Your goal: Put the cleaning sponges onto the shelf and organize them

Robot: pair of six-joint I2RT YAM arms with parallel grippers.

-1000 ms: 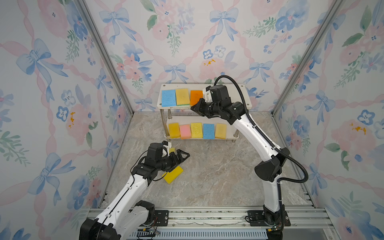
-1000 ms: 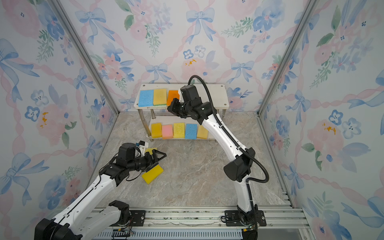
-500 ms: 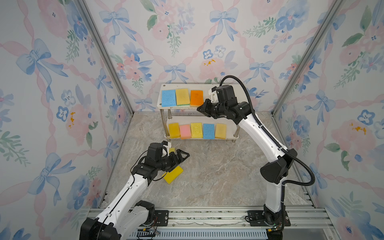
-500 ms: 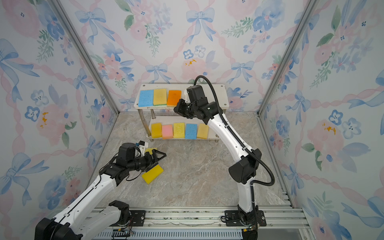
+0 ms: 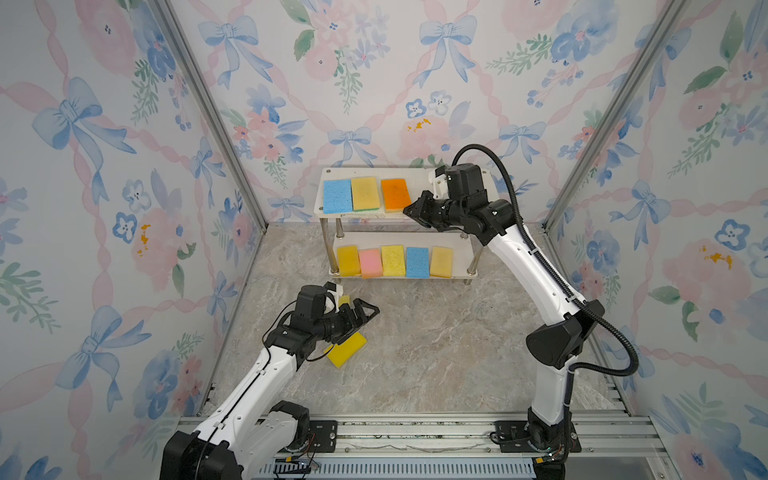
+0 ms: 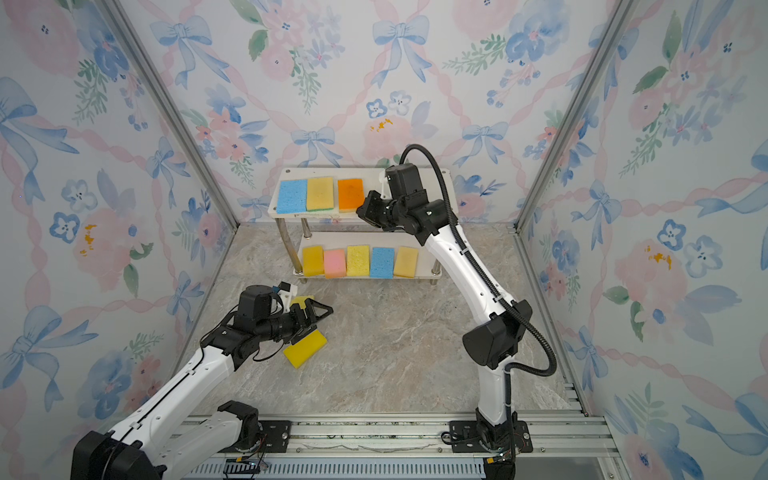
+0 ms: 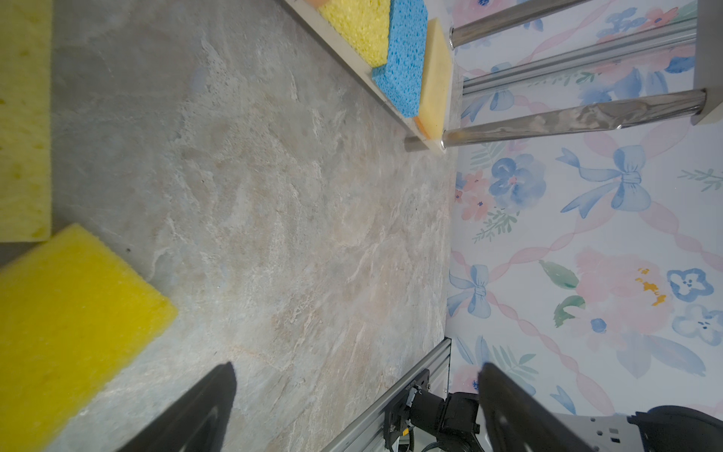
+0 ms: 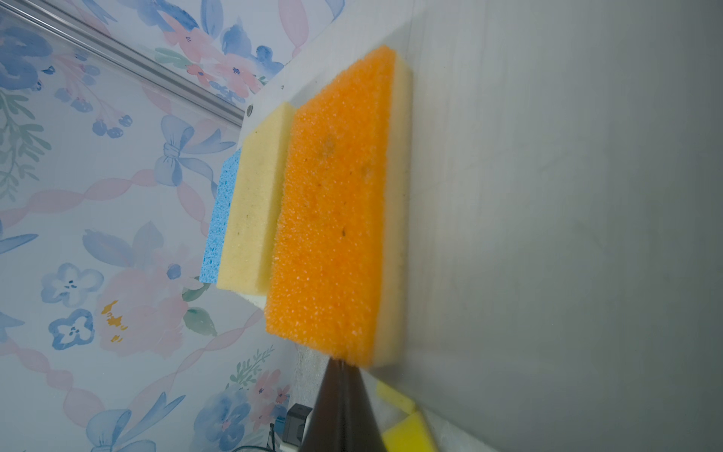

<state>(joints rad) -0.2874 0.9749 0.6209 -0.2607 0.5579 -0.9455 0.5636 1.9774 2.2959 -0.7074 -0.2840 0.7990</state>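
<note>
The shelf (image 5: 419, 180) stands at the back wall in both top views. Its upper board holds a blue sponge (image 5: 337, 196), a tan one (image 5: 365, 193) and an orange one (image 5: 395, 194) (image 8: 332, 219). Several sponges line the lower board (image 5: 461, 275): yellow, pink (image 5: 370, 263), yellow, blue (image 5: 417, 262), tan. My right gripper (image 5: 409, 210) (image 8: 339, 362) is shut and empty, its tip at the orange sponge's near edge. A bright yellow sponge (image 5: 347, 351) (image 7: 66, 313) lies on the floor under my open left gripper (image 5: 365, 313) (image 7: 357, 368). A paler yellow sponge (image 5: 344, 300) (image 7: 23, 117) lies beside it, mostly hidden.
The marble floor (image 5: 436, 340) stretches between the arms and the shelf. Flowered walls close in on three sides, with slanted metal posts (image 5: 216, 120) at the back corners. An aluminium rail (image 5: 415, 432) carries both arm bases at the front.
My right gripper has drawn back to the right off the orange sponge, which now shows whole on the upper board. The left arm has stayed still.
</note>
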